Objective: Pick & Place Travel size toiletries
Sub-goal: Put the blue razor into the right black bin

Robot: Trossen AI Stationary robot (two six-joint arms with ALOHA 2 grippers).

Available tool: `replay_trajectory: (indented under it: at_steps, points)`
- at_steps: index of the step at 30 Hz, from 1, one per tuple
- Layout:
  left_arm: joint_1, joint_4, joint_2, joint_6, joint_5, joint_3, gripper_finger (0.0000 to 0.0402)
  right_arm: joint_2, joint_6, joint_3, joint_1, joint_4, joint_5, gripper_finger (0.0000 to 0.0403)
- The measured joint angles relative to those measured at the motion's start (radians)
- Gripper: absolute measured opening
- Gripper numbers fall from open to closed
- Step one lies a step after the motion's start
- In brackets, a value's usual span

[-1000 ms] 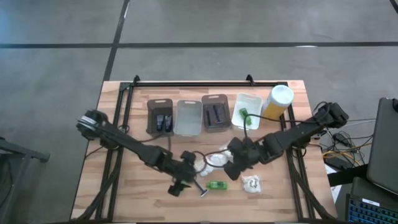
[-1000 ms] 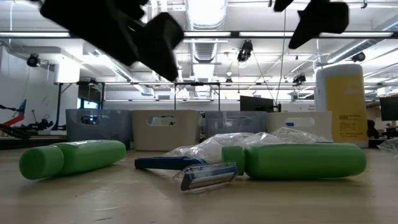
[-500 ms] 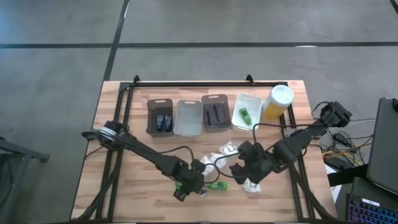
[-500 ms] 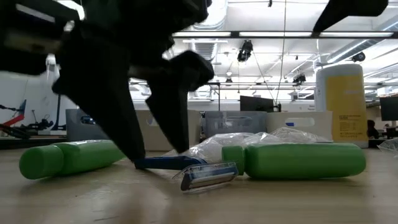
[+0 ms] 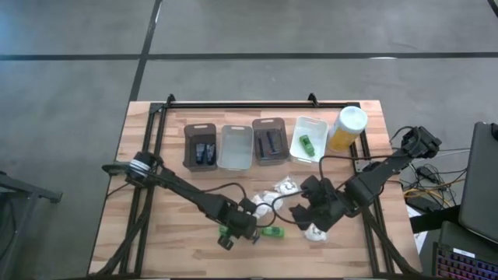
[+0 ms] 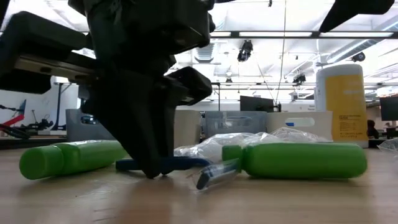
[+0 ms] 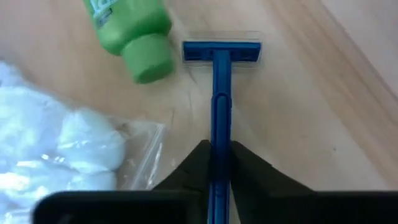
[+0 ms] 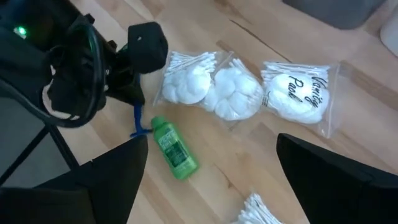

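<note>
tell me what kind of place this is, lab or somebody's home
Most likely a robotics lab or workshop, not a home. The low view shows an open ceiling with strip lights, desks with monitors behind the wooden table, and the high view shows a bare concrete floor.

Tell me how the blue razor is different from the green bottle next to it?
The blue razor is thin with a flat head; the green bottle is fat and round. The left gripper pinches the razor's handle; nothing holds the bottle. Both lie on the wooden table, close together.
</note>
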Motion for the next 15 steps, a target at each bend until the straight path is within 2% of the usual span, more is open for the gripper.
replay_trajectory:
  at_steps: [2, 7, 12, 15]
  points:
    - [0.002, -0.016, -0.010, -0.020, -0.009, 0.000, 0.0029, -0.004, -0.005, 0.000, 0.000, -0.005, 0.002, 0.0346]
    - [0.003, -0.099, -0.056, -0.099, -0.015, -0.002, 0.0029, -0.020, -0.003, 0.007, 0.003, -0.053, 0.052, 0.0327]
    - [0.010, -0.148, -0.177, -0.261, -0.041, -0.002, 0.0030, -0.072, 0.029, 0.028, 0.024, -0.087, 0.184, 0.0308]
    - [0.038, -0.142, -0.265, -0.436, -0.101, -0.002, 0.0030, -0.117, 0.065, 0.030, 0.035, -0.097, 0.283, 0.0297]
